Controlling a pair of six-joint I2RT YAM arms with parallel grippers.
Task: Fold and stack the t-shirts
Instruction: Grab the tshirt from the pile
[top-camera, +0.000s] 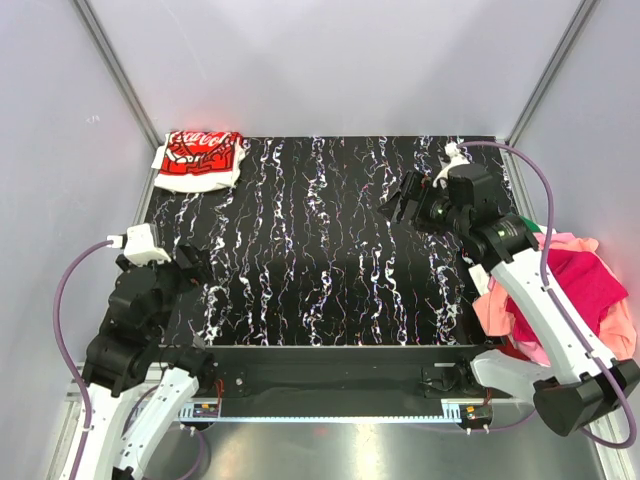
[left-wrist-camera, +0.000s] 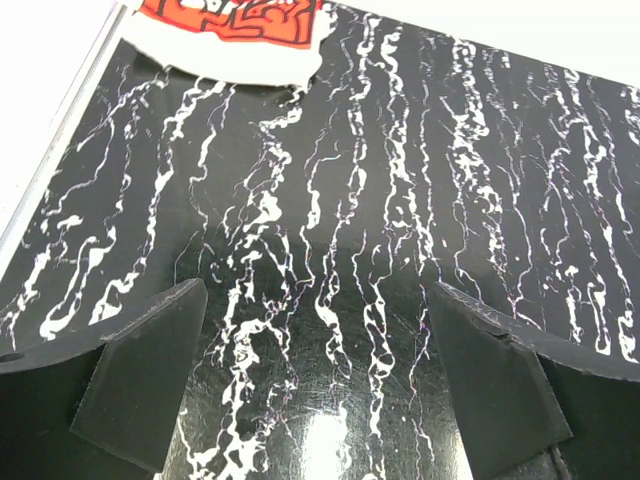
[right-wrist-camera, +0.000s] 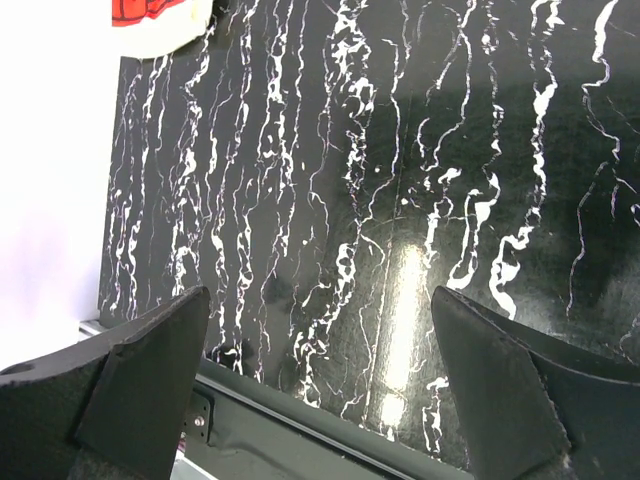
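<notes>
The folded white shirt with the red logo (top-camera: 200, 160) lies in the far left corner of the black marbled table (top-camera: 320, 300). The shirts not yet folded sit in a loose heap (top-camera: 560, 300) at the near right, hanging off the table's right edge. A crimson shirt (top-camera: 590, 280) is on top of it, with salmon cloth (top-camera: 493, 312) toward the table. The heap's long side seems to run near to far along that edge. The right pincer (top-camera: 402, 200) hovers over the far right part of the table, pointing left and away from the heap, which lies to its near right beside that arm's forearm. Its fingers are spread wide with nothing between them. The left pincer (top-camera: 197, 262) is at the near left, well apart from the heap, also spread and bare, its arm drawn in over its base. The right arm is clearly the nearer one, so the next pick likely falls to it, though it would need to swing back toward the near right first.
</notes>
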